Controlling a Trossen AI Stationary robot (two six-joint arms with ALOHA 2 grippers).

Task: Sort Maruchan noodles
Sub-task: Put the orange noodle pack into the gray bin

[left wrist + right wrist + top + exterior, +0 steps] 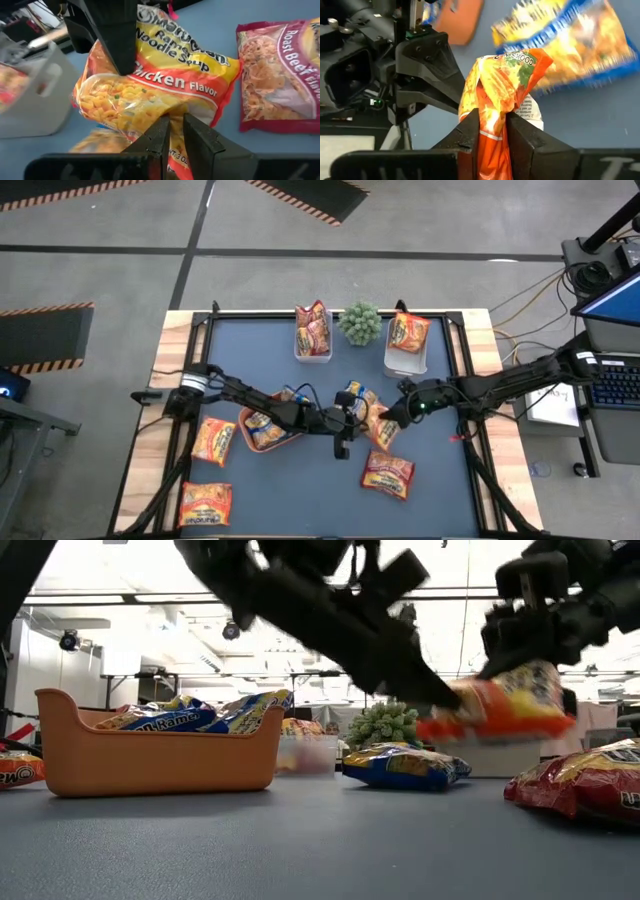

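The right hand (492,131) is pinched tight on one end of a crinkly orange plastic chicken-flavour noodle packet (384,428), holding it clear of the table (440,490) near the table's middle, as the low view shows. The left hand (173,131) meets the same packet from the other side; its two dark fingers (156,135) stand nearly together at the packet's edge, and they grip it. Just beside the hands, toward the far edge, a yellow-and-blue noodle packet (358,394) lies flat on the mat. Toward the near edge, a dark red roast-beef packet (388,473) lies close by, with bare mat around it. Left of the hands, an orange bowl-like plastic tray (262,440) holds yellow-and-blue packets. Two red-orange packets (213,440) lie near the table's left edge, one by the near-left corner. Along the far edge stand a clear plastic tub with red packets (313,335), a small green plant (360,323) and a second, white-grey tub holding an orange packet (408,335).
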